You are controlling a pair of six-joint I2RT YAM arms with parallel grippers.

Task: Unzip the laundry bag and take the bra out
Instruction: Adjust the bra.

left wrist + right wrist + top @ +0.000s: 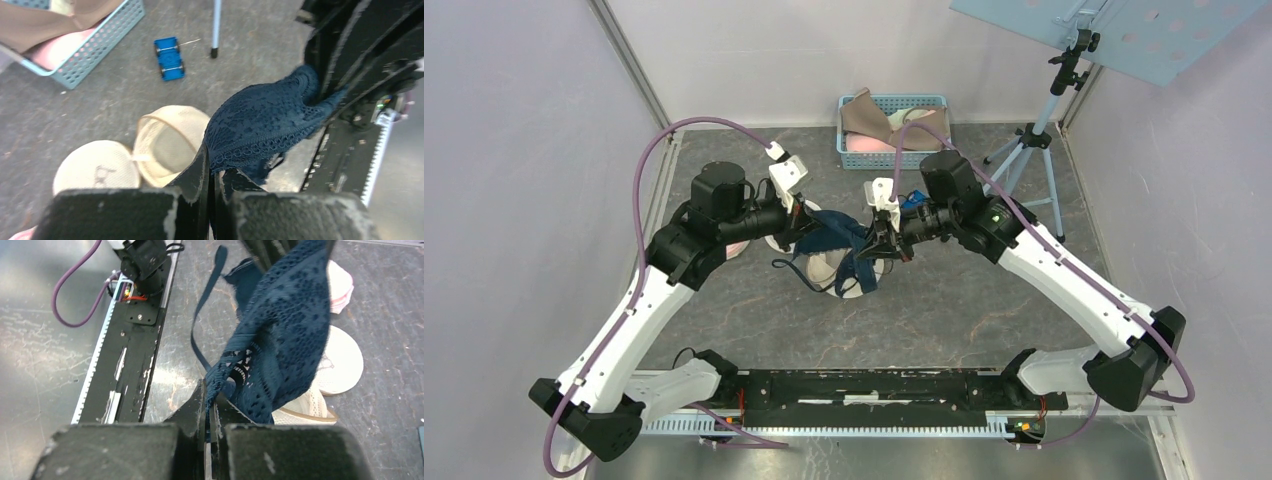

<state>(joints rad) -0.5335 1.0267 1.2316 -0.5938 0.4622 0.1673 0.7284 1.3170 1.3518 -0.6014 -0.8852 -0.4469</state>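
Two arms share the desk (944, 310): the left arm (639, 300) at lower left and the right arm (1064, 270) at lower right. Each carries one end effector, the left end effector (804, 222) and the right end effector (879, 242). At centre frame are one dark blue lace bra (834, 232) and one cream mesh laundry bag (849, 278), open into two round halves. One light blue basket (842, 130) at upper centre holds at least three pieces, one beige garment (869, 115), one pink garment (864, 143) and one pale garment. One tripod (1034, 150) stands at upper right. One blue wheeled block (169, 58) shows near the top of the left wrist view.
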